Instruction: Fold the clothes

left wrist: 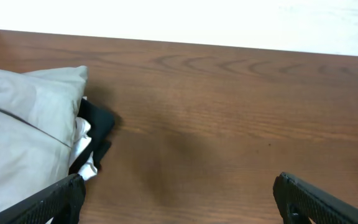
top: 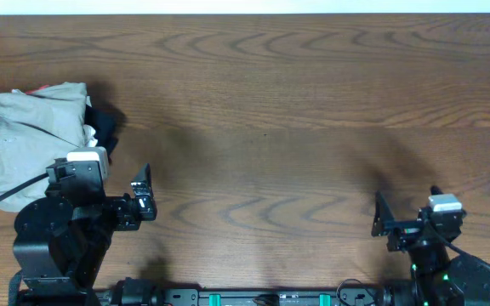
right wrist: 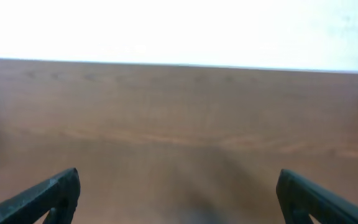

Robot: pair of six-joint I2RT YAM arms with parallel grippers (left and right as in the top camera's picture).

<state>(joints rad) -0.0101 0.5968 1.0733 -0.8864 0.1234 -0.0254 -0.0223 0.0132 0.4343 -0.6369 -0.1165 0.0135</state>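
A heap of clothes (top: 24,132) lies at the table's left edge: a pale beige garment on top, black and white pieces (top: 102,127) sticking out at its right side, a bit of red at the back. It also shows in the left wrist view (left wrist: 23,134), with the black piece (left wrist: 98,124) beside it. My left gripper (top: 143,197) is open and empty, near the front left, just right of the heap and apart from it. My right gripper (top: 383,217) is open and empty at the front right, over bare wood. Its fingers (right wrist: 178,196) frame only table.
The wooden table (top: 279,110) stretches across the view. The arm bases (top: 54,246) stand along the front edge. A white wall runs behind the table's far edge (right wrist: 179,61).
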